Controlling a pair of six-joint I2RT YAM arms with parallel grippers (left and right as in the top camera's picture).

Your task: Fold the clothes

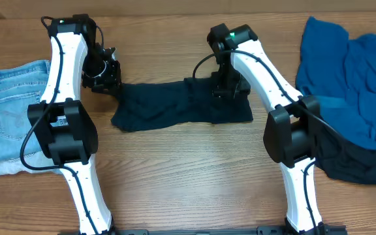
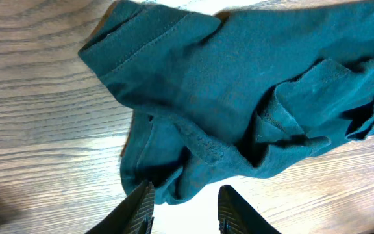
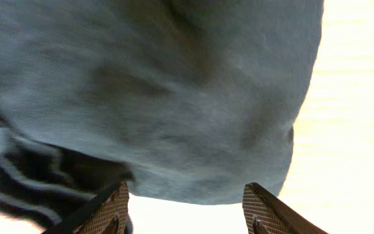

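Overhead view: dark teal cotton garment lay spread across the middle of the wooden tabletop, not yet fully folded.
Left fingers: parted, gripping nothing, straddling the garment's rumpled left hem, apparently lined up to pinch it.
Right fingers: spread wide, empty, poised over the right edge, likely for a matching hold.
Set aside: folded light denim shorts at left; heap of blue clothes at right.

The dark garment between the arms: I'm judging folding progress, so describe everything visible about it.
The dark garment looks like soft blue-green knit with stitched hems. It lies as a wide, wrinkled band on the wooden table, its left end bunched. The left gripper is open at that end, and the right gripper is open over its right part. Neither visibly clamps it.
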